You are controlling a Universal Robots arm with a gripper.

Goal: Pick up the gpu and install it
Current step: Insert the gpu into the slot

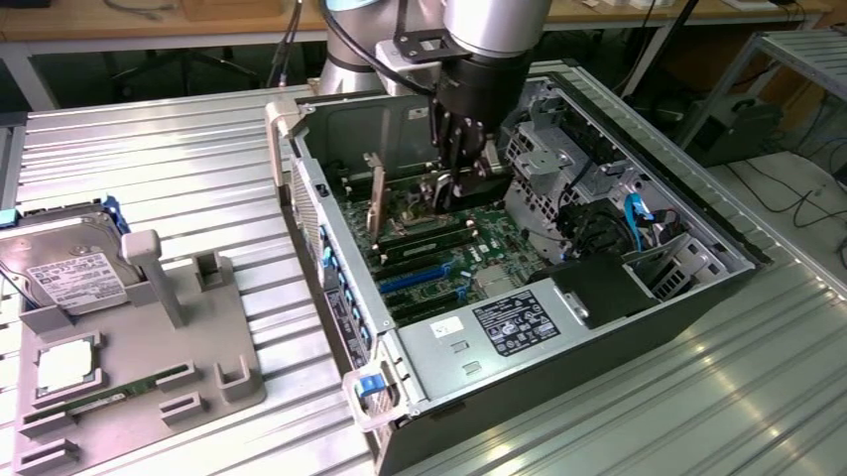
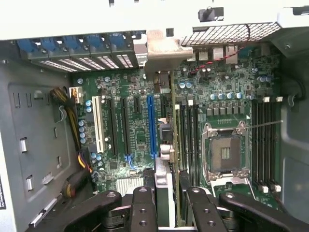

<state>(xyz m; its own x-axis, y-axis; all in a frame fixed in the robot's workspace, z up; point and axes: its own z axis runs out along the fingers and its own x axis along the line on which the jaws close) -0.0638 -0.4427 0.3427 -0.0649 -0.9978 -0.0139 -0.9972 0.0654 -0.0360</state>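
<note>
Exterior view's left: grey parts fixture [image 1: 198, 347] sits on the ribbed metal tabletop [image 1: 173, 159]. The hard drive [image 1: 66, 273] is propped at its far end and the green memory stick [image 1: 126, 389] lies flat in a groove near the front. The fixture keeps spare parts at fixed spots, so neither is touched here.

Middle: open computer case [image 1: 317, 198] lies on its side, so the motherboard [image 1: 457, 248] faces up and the slots can be reached from above. The arm comes straight down into it. The end effector [image 1: 459, 177] is partly closed and pinches the gpu [image 2: 163, 179] by its two flat faces. The card hangs edge-down, a sensible hold since its bottom edge has to meet a slot. In the wrist view the card shows edge-on between the two inner fingers [image 2: 143, 203]. It runs toward the rear wall with the blue latches and lines up just beside the long blue slot [image 2: 151, 125], between that slot and the memory banks. It is still well above the board. The edge is not touching or seated in a slot.

Wrist view's right: CPU socket [image 2: 226, 152] is empty, with its lever out. In the exterior view, the metal drive cage [image 1: 556, 169] and blue cables [image 1: 636, 213] are beside the arm and apart from it.
</note>
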